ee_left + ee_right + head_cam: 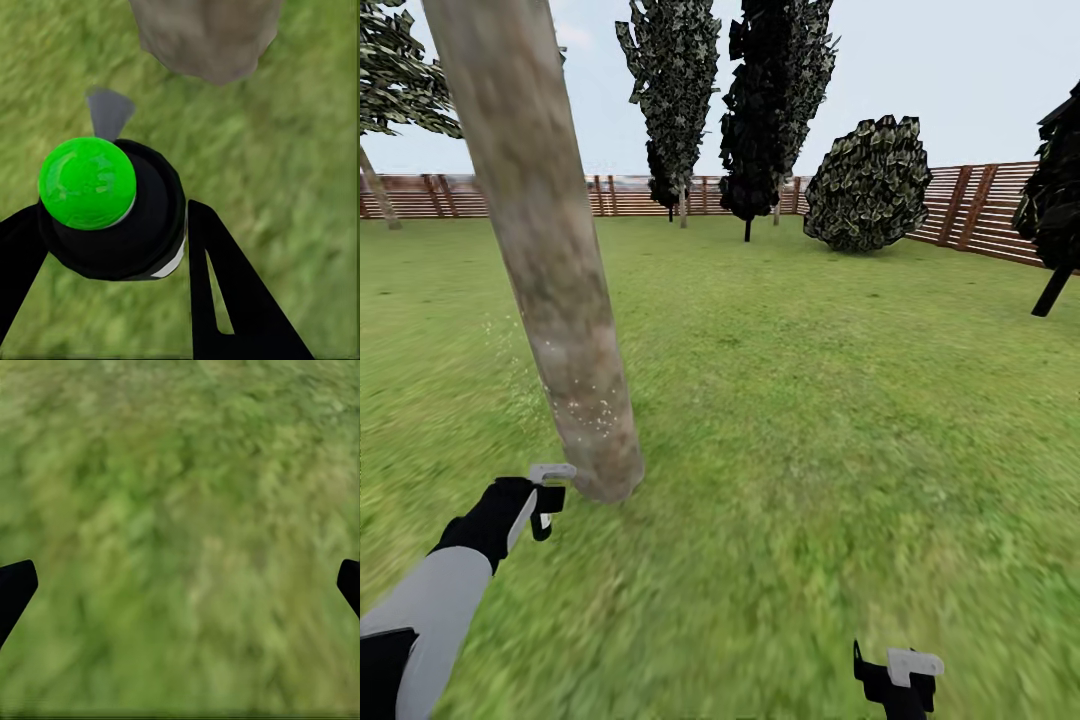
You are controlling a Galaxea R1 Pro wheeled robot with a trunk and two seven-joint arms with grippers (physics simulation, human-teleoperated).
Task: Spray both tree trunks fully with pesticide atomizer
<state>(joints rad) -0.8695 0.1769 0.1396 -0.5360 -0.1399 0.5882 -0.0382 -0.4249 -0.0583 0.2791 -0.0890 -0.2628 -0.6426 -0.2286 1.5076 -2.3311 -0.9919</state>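
Note:
The pesticide atomizer (112,217) is a black bottle with a bright green ball top and a grey nozzle. My left gripper (114,214) is shut on its body. In the head view the left gripper (546,500) holds the atomizer low, just left of the base of the near tree trunk (550,260), a thick, pale, mottled column that leans. Fine white specks dot the trunk's lower part. The trunk's base (206,34) lies just beyond the nozzle. My right gripper (900,680) hangs open over the grass (180,510), holding nothing. A second pale-trunked tree (378,190) stands far left by the fence.
Lawn (810,400) stretches ahead to a brown slat fence (980,205). Dark conifers (775,110) and a round bush (870,180) stand at the back, and another dark tree (1055,210) stands at the right edge.

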